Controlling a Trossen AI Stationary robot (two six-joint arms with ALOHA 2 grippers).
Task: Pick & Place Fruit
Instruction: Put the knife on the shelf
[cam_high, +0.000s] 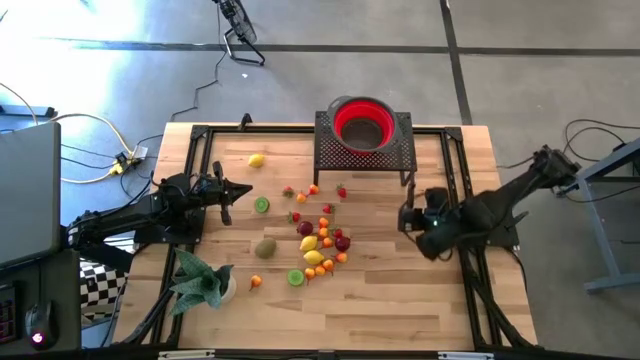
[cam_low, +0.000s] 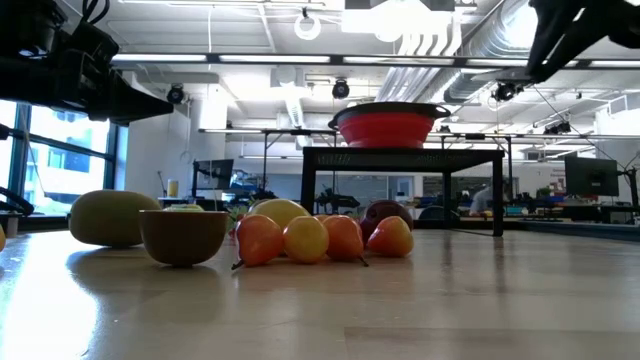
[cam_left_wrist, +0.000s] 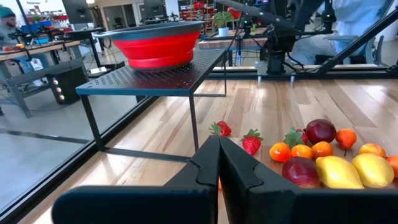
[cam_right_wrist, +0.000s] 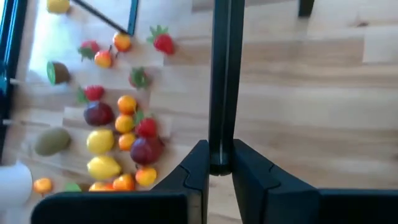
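The fruit (cam_high: 320, 235) lies mostly in a loose heap at mid-table: lemons, plums, small oranges, strawberries. A lemon (cam_high: 257, 160), a kiwi half (cam_high: 262, 205), a whole kiwi (cam_high: 265, 247) and another kiwi half (cam_high: 296, 277) lie apart to its left. My left gripper (cam_high: 235, 190) hovers left of the heap, shut and empty; its fingers (cam_left_wrist: 219, 155) point toward the fruit (cam_left_wrist: 320, 155). My right gripper (cam_high: 408, 213) hangs right of the heap, just near of the stand's near right leg (cam_right_wrist: 222, 74). Its fingertips (cam_right_wrist: 221, 152) stand a narrow gap apart and hold no fruit (cam_right_wrist: 124, 124). My right gripper shows the foot of the stand's near right leg in the narrow gap between its fingertips. Whether the fingers touch that leg I cannot tell. The gripper points down at the table from above.
A red bowl (cam_high: 362, 122) sits on a black perforated stand (cam_high: 400, 160) at the far edge, also seen in the low view (cam_low: 388, 125). A green plant in a white pot (cam_high: 200, 280) stands at the near left. Bare wood lies between the heap and the right arm.
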